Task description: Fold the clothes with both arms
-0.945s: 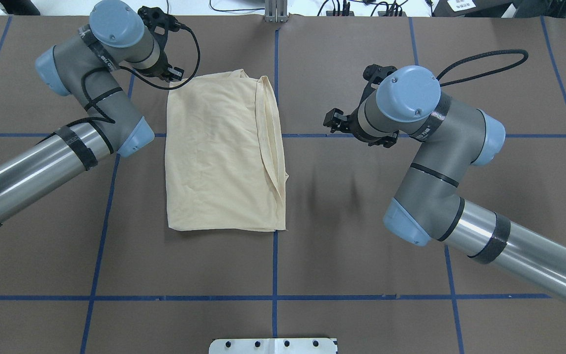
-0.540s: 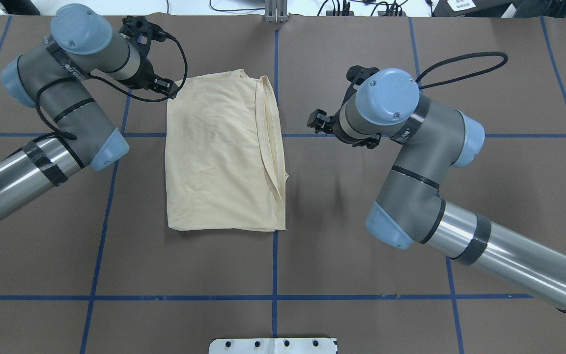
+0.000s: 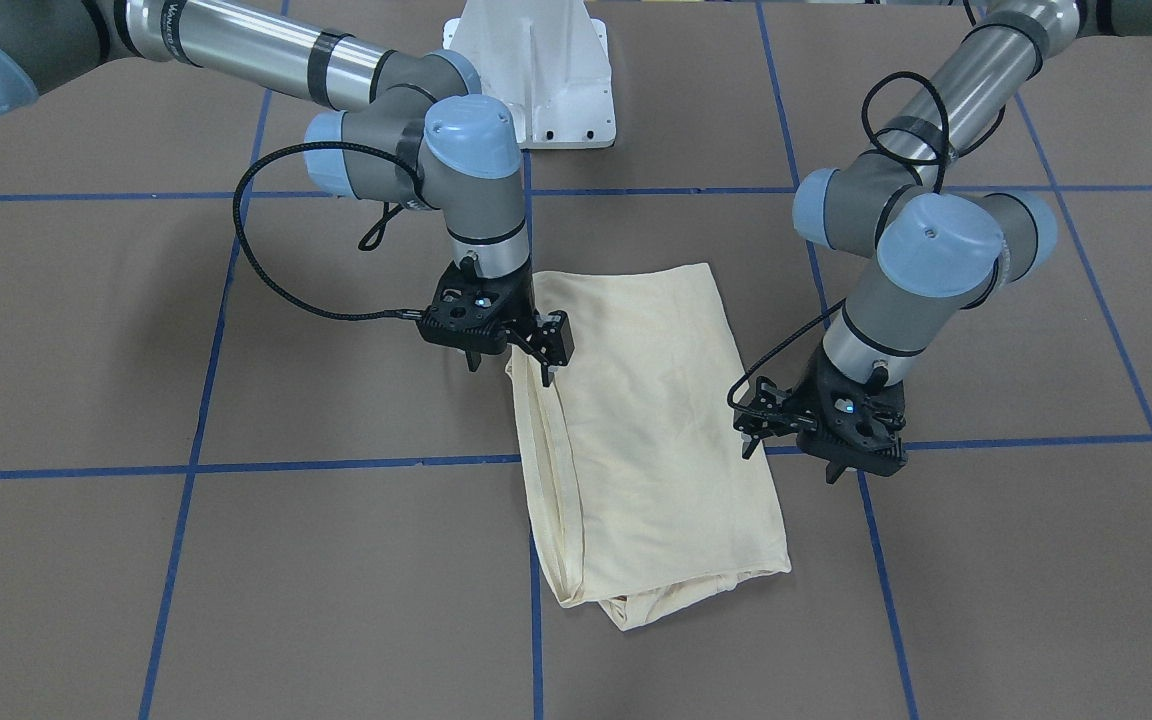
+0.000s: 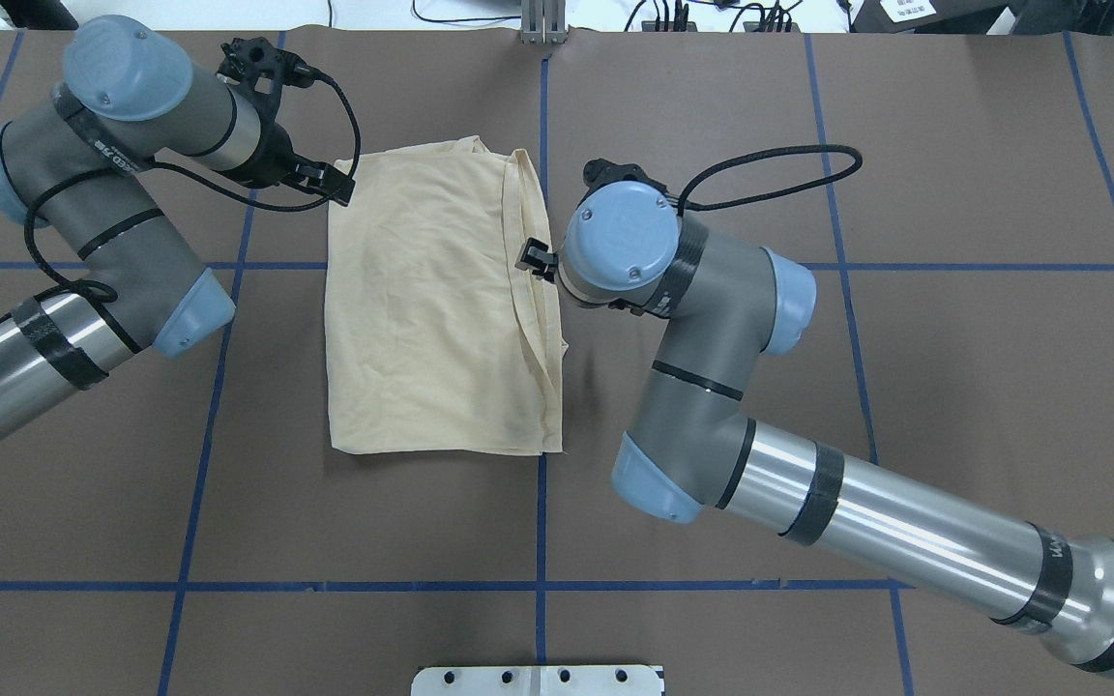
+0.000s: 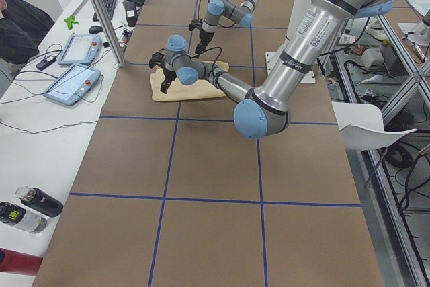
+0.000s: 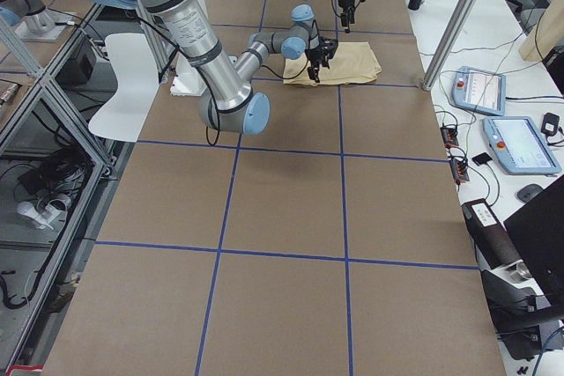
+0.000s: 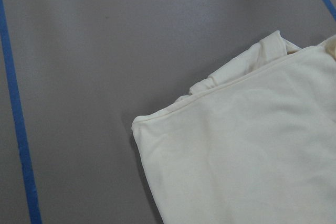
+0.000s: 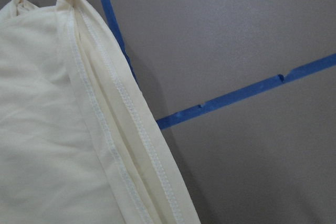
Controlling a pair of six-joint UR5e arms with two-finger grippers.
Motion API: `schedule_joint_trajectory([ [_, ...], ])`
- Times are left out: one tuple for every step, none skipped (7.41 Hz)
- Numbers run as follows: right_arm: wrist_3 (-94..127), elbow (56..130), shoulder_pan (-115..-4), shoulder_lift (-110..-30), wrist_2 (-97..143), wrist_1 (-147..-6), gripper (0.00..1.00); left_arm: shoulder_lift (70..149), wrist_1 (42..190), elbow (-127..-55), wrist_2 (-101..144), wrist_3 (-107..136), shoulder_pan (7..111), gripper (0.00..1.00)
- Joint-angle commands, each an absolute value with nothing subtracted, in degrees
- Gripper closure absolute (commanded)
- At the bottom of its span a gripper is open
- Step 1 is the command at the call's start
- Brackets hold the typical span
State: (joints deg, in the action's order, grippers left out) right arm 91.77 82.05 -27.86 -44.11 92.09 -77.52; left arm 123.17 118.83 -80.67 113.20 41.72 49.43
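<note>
Cream T-shirt (image 4: 422, 309): lay folded to a rectangle, flat at the centre of the table (image 4: 808, 406). Right gripper (image 3: 511, 368): jaws apart, straddling the hemmed long edge, apparently to pinch it. Left gripper (image 3: 791, 458): jaws apart, just beside the opposite edge, likely poised for a matching grasp.

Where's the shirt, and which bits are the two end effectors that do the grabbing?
shirt (image 4: 431, 309), overhead view, middle of the folded cloth.
left end effector (image 4: 337, 184), overhead view, between its fingertips.
right end effector (image 3: 511, 365), front-facing view, between its fingertips.
</note>
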Motion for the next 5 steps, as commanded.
schedule_joint_trajectory([
  [91.8, 80.7, -26.9, -43.9, 91.0, -77.5, 0.29, 123.1, 118.9, -80.7, 113.2, 42.1, 49.1, 0.00],
  [91.8, 80.7, -26.5, -43.9, 91.0, -77.5, 0.42, 123.1, 118.9, -80.7, 113.2, 42.1, 49.0, 0.00],
  [91.9, 80.7, -26.2, -44.1, 91.0, -77.5, 0.57, 123.1, 118.9, -80.7, 113.2, 42.1, 49.0, 0.00],
  [91.9, 80.6, -25.8, -44.2, 90.9, -77.6, 0.63, 123.1, 118.9, -80.6, 113.2, 42.1, 49.0, 0.00],
  [92.0, 80.6, -25.5, -44.3, 90.9, -77.5, 0.67, 123.1, 118.9, -80.6, 113.2, 42.1, 49.0, 0.00],
])
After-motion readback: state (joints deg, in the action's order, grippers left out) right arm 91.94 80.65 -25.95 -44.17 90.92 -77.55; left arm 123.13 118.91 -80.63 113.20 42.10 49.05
